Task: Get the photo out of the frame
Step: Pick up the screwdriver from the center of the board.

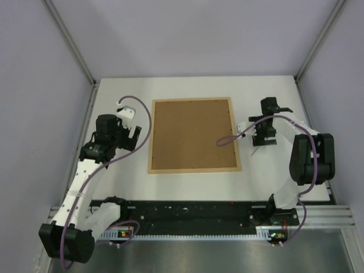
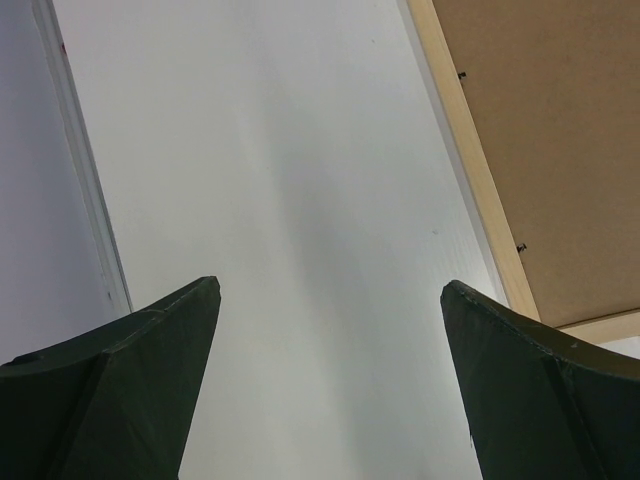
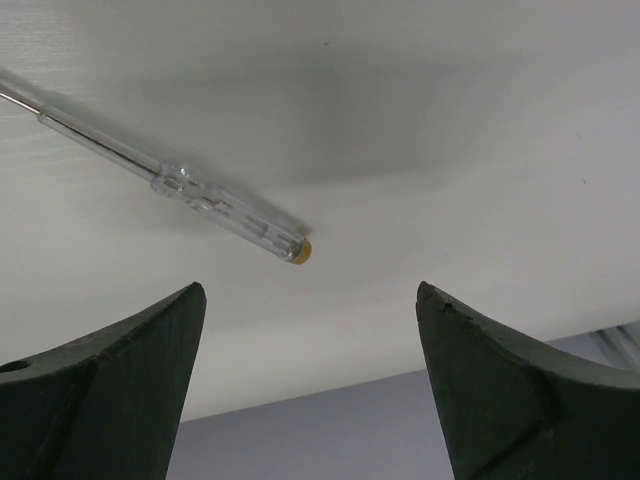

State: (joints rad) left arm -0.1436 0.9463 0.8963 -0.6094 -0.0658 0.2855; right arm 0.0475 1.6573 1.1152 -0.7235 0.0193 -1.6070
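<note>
Top external view: the frame [image 1: 193, 169] lies flat, back up, in the middle of the white table [image 1: 193, 85], with its thin tan border around the plain brown backing board [image 1: 192, 133]. The photo cannot be seen from any camera (the board covers the whole opening).

The left gripper [image 2: 330, 285] hangs over bare table just to the left of the frame. Its fingers [image 2: 150, 350] are spread wide with nothing between them. In the left wrist view the frame's left border runs down the right side of the picture to a corner, and two small dark tabs [image 2: 520, 247] sit along the inner edge where the board meets the wood.

The right gripper [image 3: 310, 288] is over the table to the right of the frame, apart from it. Its fingers [image 3: 480, 370] also stand apart and hold nothing. A screwdriver [image 3: 215, 205] with a clear handle and a yellowish end cap lies on the table ahead of them in the right wrist view, touching neither finger. Its thin shaft can just be made out from above.
</note>
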